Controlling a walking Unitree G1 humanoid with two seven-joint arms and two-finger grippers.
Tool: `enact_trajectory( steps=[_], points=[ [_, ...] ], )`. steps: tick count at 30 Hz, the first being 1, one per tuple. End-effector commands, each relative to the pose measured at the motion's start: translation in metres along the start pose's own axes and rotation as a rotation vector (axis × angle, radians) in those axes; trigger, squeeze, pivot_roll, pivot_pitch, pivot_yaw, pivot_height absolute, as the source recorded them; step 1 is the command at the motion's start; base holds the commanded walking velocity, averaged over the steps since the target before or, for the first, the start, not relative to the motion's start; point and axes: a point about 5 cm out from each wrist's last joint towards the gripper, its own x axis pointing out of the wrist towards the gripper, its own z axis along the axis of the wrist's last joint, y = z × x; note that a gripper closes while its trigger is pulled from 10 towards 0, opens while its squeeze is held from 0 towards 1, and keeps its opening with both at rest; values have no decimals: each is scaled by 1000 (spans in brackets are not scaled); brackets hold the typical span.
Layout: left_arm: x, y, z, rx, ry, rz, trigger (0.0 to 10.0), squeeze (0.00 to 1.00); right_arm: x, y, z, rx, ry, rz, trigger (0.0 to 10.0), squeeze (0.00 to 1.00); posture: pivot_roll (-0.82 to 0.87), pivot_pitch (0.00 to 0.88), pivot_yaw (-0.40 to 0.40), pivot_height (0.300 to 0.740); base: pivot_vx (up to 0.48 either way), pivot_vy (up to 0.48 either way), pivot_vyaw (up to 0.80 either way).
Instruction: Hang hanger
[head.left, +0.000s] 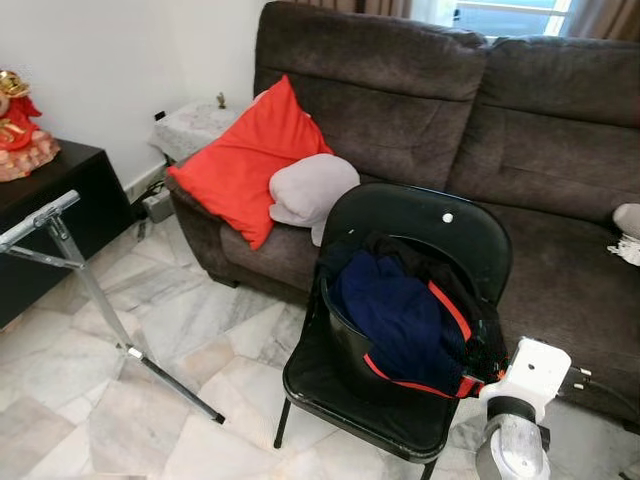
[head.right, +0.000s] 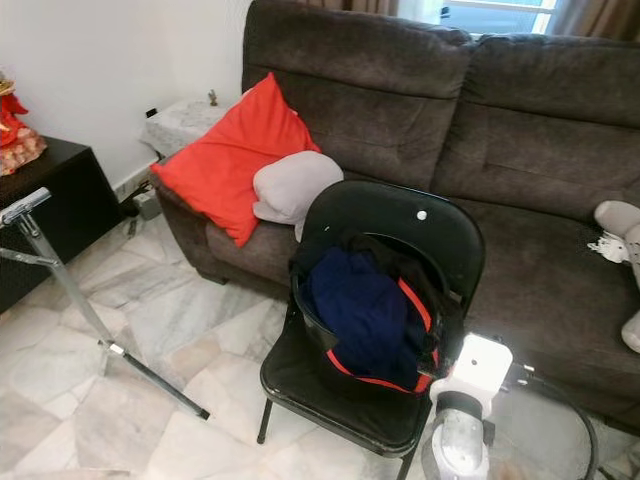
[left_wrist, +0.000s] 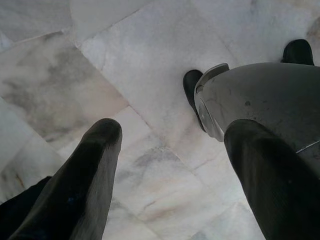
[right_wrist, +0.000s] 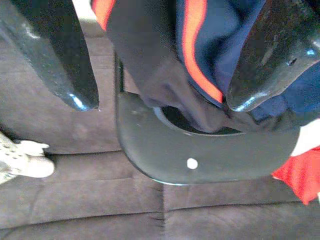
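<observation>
Hovering over the black folding chair (right_wrist: 200, 160), the right gripper (right_wrist: 165, 75) points almost level past the chair's curved backrest toward the sofa with its two black fingers (right_wrist: 55, 60) spread apart and closed on nothing. Between and just beyond those fingers lies a bundle of dark clothing (right_wrist: 210, 45), navy with an orange-red stripe, draped against the inside of the backrest. In the head views this clothing (head.left: 400, 320) sits in a black basket (head.left: 345, 345) on the chair seat, and the right arm's white wrist housing (head.left: 530, 375) rises from the lower edge just beside the chair's right side. No hanger can be made out among the clothing in any view.

Beyond the chair, farther from the right gripper, stands a dark brown sofa (head.left: 420, 100) with a red cushion (head.left: 245, 165) and a pale grey cushion (head.left: 310, 190) leaning together at its left end. A white soft toy (right_wrist: 22, 157) lies on the sofa seat near the right gripper's outer finger.

The left gripper (left_wrist: 170, 165) hangs well apart from the chair, aimed at the pale marble floor (left_wrist: 125, 75), its fingers (left_wrist: 95, 170) apart and empty, beside the robot's own grey leg (left_wrist: 260, 100). Well off to the left stands a metal drying-rack frame (head.left: 75, 270) with slanted legs, next to a black cabinet (head.left: 60, 210).
</observation>
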Motion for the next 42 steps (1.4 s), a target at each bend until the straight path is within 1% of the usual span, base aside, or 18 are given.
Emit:
enact_trajectory(
  steps=[1, 3, 4, 5, 8, 10, 14, 17, 19, 21, 28, 32, 35, 38, 39, 40, 41, 42],
  points=[
    [0, -11, -8, -2, 28, -40, 10000, 0, 1, 2, 7, 144, 12, -19, 10000, 0, 4, 52, 23, 740, 0, 0, 0],
    [0, -11, -8, -3, 28, -41, 10000, 0, 2, -2, 11, 379, 43, -79, 10000, 0, 2, 52, 22, 740, 0, 0, 0],
    [0, -11, -8, -3, 28, -41, 10000, 0, 2, -2, 11, 379, 43, -79, 10000, 0, 2, 52, 22, 740, 0, 0, 0],
    [0, -11, -8, -3, 28, -40, 10000, 0, 0, -2, 15, 458, 45, -73, 10000, 0, 2, 52, 22, 740, 0, 0, 0],
    [0, -11, -8, -3, 29, -40, 10000, 0, -6, 2, 19, 565, 62, -32, 10000, 0, 2, 55, 20, 740, 0, 0, 0],
    [0, -10, -8, -3, 30, -40, 10000, 0, -11, 3, 22, 618, 69, 4, 10000, 0, -1, 57, 21, 740, 0, 0, 0],
    [0, -10, -8, -2, 30, -41, 10000, 0, -15, 3, 24, 662, 91, 35, 10000, 0, -1, 57, 21, 740, 0, 0, 0],
    [0, -10, -8, -2, 28, -42, 10000, 0, -21, 0, 23, 714, 154, 39, 10000, 0, 0, 53, 17, 740, 0, 0, 0],
    [0, -10, -8, -3, 27, -42, 10000, 0, -23, -1, 22, 723, 180, 42, 10000, 0, -1, 54, 18, 740, 0, 0, 0],
    [0, -10, -8, -1, 28, -42, 10000, 0, -29, -6, 21, 728, 206, 15, 10000, 0, -8, 53, 20, 740, 0, 0, 0],
    [0, -10, -8, 6, 29, -46, 10000, 0, -33, -16, 16, 789, 242, -52, 10000, 0, -12, 50, 23, 740, 0, 0, 0],
    [0, -10, -7, 10, 28, -47, 10000, 0, -33, -14, 10, 801, 293, -43, 10000, 0, -12, 50, 23, 740, 0, 0, 0],
    [0, -10, -7, 12, 26, -46, 10000, 0, -33, -11, 4, 802, 346, -6, 10000, 0, -7, 36, 26, 740, 0, 0, 0],
    [0, -10, -8, 11, 26, -44, 10000, 0, -33, -9, 4, 801, 350, 12, 10000, 0, -7, 36, 26, 740, 0, 0, 0],
    [0, -10, -8, 15, 27, -44, 10000, 0, -33, -6, 4, 798, 363, 40, 10000, 0, -12, 32, 29, 740, 0, 0, 0],
    [0, -10, -8, 16, 28, -44, 10000, 0, -33, -4, 4, 795, 371, 53, 9725, 0, -12, 32, 29, 740, 0, 0, 0],
    [0, -10, -8, 18, 28, -44, 10000, 0, -34, -3, 2, 776, 379, 54, 1451, 0, -13, 33, 29, 740, 0, 0, 0],
    [0, -10, -8, 18, 28, -45, 10000, 0, -34, -4, 1, 762, 380, 48, 1451, 0, -13, 33, 29, 740, 0, 0, 0]
  ],
)
